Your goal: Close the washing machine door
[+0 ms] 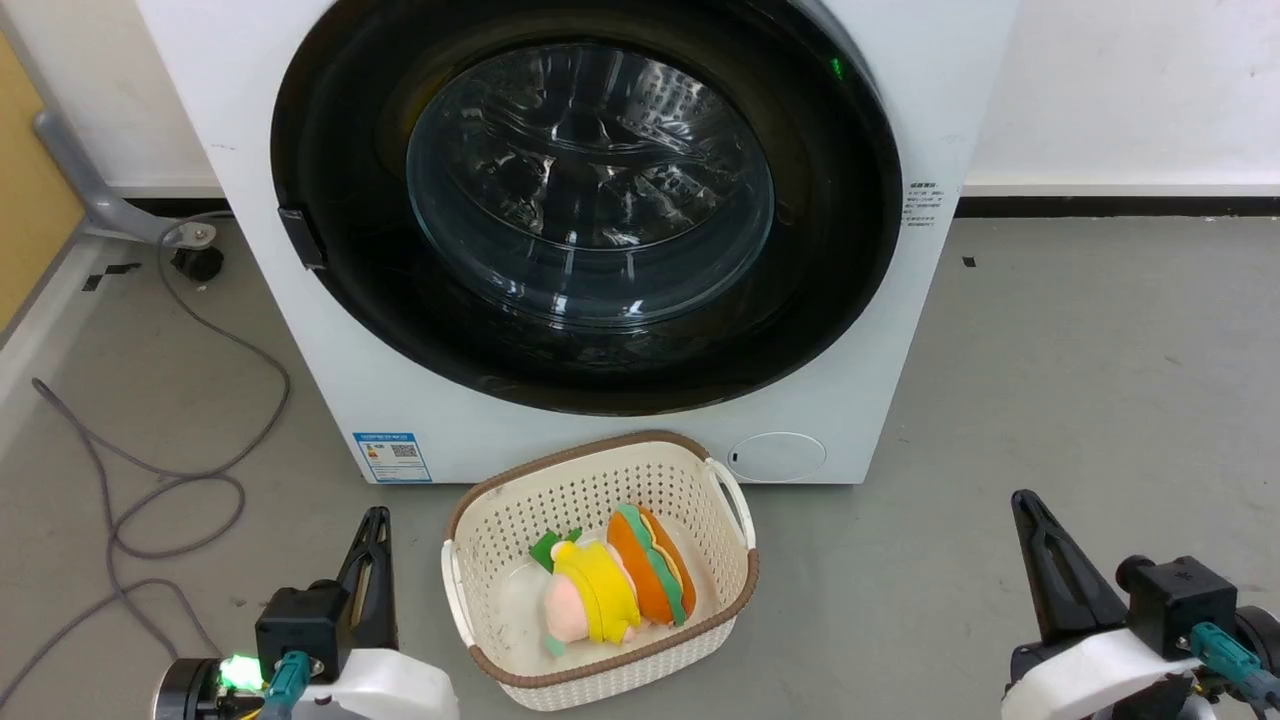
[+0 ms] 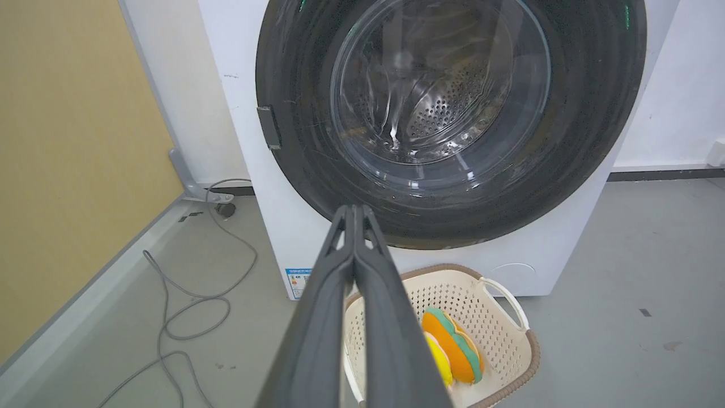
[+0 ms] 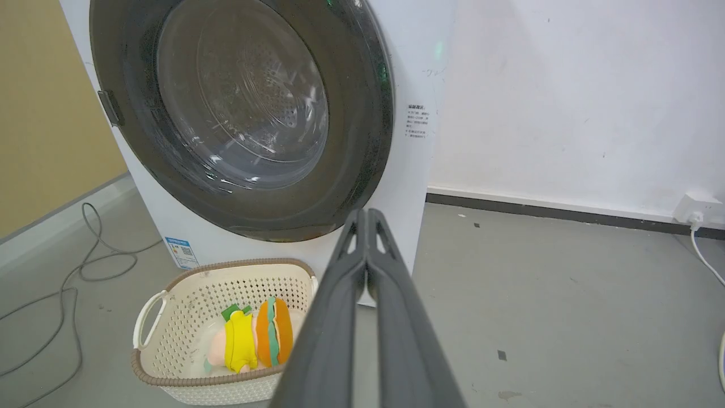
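The white washing machine [image 1: 930, 90] stands straight ahead, and its round black-rimmed door [image 1: 585, 205] with the bulging glass window lies flat against its front, closed. The door's small latch tab [image 1: 300, 237] sits at the rim's left side. My left gripper [image 1: 374, 518] rests low at the lower left, fingers pressed together, holding nothing. My right gripper [image 1: 1022, 500] rests low at the lower right, also shut and empty. Both wrist views look ahead at the door [image 2: 447, 113] [image 3: 243, 107] past closed fingertips [image 2: 354, 211] [image 3: 364, 214].
A cream perforated basket [image 1: 470, 520] with plush toys [image 1: 615, 580] sits on the grey floor just before the machine, between my arms. A grey cable [image 1: 170, 480] loops on the floor at the left. A wall socket and white cord [image 3: 698, 211] are at the far right.
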Motion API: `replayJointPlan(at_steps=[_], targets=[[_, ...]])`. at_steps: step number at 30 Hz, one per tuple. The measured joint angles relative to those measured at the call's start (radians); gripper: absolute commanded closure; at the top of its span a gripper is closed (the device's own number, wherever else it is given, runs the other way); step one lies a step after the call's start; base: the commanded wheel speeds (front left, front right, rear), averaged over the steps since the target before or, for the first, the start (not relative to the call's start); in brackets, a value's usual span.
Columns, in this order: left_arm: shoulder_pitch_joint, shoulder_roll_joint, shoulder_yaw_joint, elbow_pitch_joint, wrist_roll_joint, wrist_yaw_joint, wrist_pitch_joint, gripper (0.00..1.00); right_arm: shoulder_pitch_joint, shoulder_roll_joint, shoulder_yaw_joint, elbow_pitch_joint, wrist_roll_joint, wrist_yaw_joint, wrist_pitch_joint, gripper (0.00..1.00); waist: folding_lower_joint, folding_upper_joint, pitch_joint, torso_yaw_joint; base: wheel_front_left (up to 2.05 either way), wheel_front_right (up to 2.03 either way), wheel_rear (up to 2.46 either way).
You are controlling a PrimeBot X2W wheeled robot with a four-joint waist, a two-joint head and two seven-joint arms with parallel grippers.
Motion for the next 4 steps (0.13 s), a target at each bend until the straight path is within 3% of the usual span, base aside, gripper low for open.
replayJointPlan(at_steps=[4], targets=[[-0.003, -0.001, 0.002, -0.001, 0.000, -0.005, 0.008, 1.00, 0.000, 0.000, 0.005, -0.004, -0.001, 0.000, 0.007, 1.00, 0.0000, 0.0000, 0.001, 0.002, 0.00, 0.00, 0.00]])
